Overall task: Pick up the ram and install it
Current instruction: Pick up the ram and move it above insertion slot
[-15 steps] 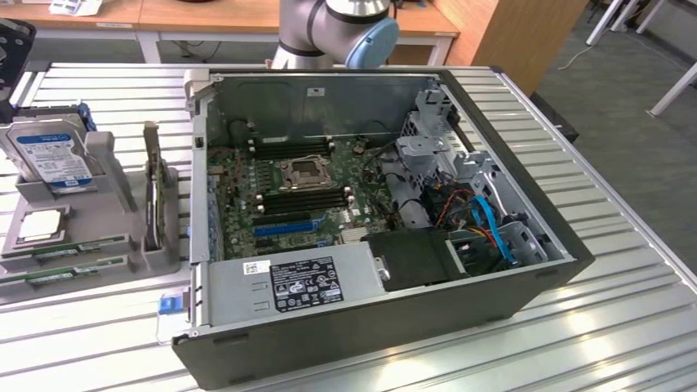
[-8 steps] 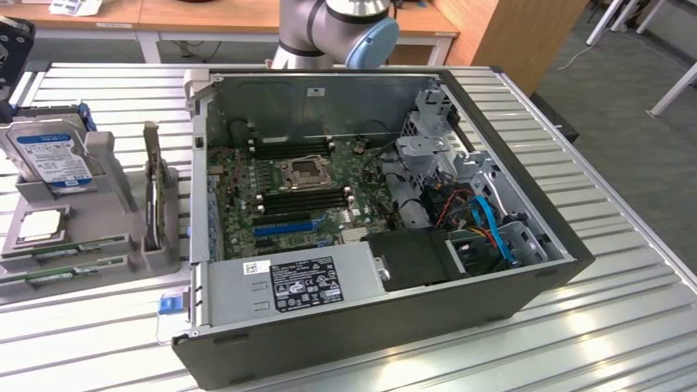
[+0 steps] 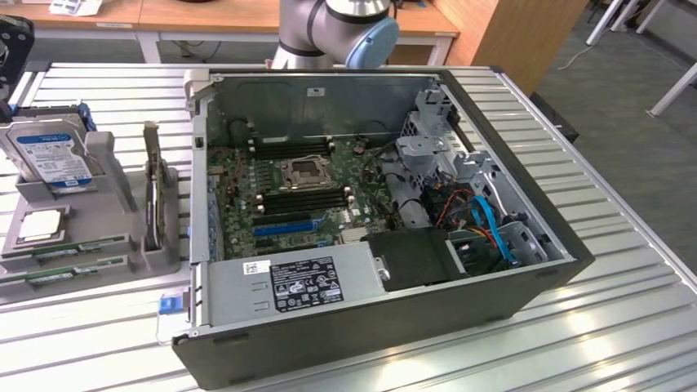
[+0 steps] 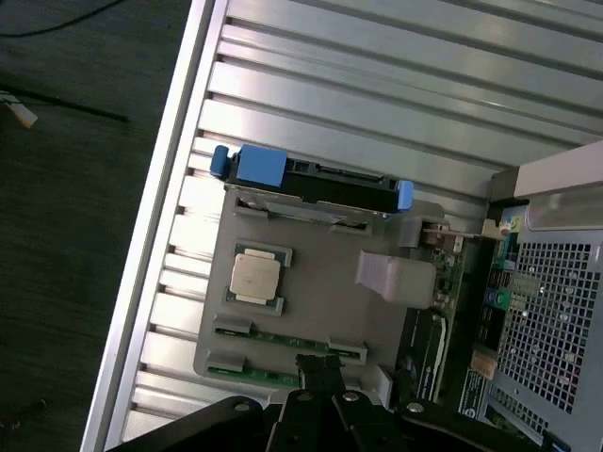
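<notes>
Black metal tool (image 4: 320, 369) hangs over the matte grey plastic tray (image 4: 320, 292), fingers pressed together. Thin green circuit-board ram (image 4: 287, 339) sits in a tray slot. Tray rests on a ribbed, shiny aluminium-slat worktop (image 4: 377, 85), with dark floor (image 4: 75, 235) beyond.

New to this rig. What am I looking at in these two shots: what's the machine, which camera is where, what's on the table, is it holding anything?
It is one robot arm with a gripper on its end. One picture comes from a camera off the arm; the other from a camera on the wrist, looking down past the gripper. On the slatted metal table lies an open computer case, its motherboard exposed. Beside it, at the exterior view's left, a grey tray holds a hard drive, a processor chip and two green ram sticks. The gripper is shut, holds nothing, and hovers over the tray near the ram sticks.
</notes>
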`<action>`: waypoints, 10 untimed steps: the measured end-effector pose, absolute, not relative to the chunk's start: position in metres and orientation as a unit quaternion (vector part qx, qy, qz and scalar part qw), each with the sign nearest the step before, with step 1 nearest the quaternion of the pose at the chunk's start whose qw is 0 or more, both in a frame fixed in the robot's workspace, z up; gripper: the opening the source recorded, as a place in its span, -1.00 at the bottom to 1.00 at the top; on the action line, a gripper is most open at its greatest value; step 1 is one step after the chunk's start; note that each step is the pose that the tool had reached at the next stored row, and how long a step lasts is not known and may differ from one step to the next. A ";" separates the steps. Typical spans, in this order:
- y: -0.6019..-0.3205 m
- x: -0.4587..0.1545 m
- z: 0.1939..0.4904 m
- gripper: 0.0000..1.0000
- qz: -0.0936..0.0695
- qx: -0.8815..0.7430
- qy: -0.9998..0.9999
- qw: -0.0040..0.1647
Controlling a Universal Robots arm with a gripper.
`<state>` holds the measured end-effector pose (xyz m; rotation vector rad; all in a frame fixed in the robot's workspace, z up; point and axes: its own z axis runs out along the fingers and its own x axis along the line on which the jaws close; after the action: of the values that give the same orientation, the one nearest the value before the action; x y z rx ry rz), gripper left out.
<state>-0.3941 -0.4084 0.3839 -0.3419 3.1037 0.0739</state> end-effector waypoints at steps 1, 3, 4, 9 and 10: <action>-0.408 -0.394 0.384 -0.80 0.024 -0.115 0.993 0.009; -0.408 -0.394 0.384 -0.80 0.024 -0.125 0.992 0.009; -0.408 -0.394 0.384 -0.80 0.024 -0.130 0.991 0.009; -0.408 -0.394 0.384 -0.80 0.024 -0.155 0.988 0.008; -0.408 -0.394 0.384 -0.80 0.024 -0.160 0.987 0.008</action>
<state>-0.3941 -0.4085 0.3839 -0.4998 3.0846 0.0753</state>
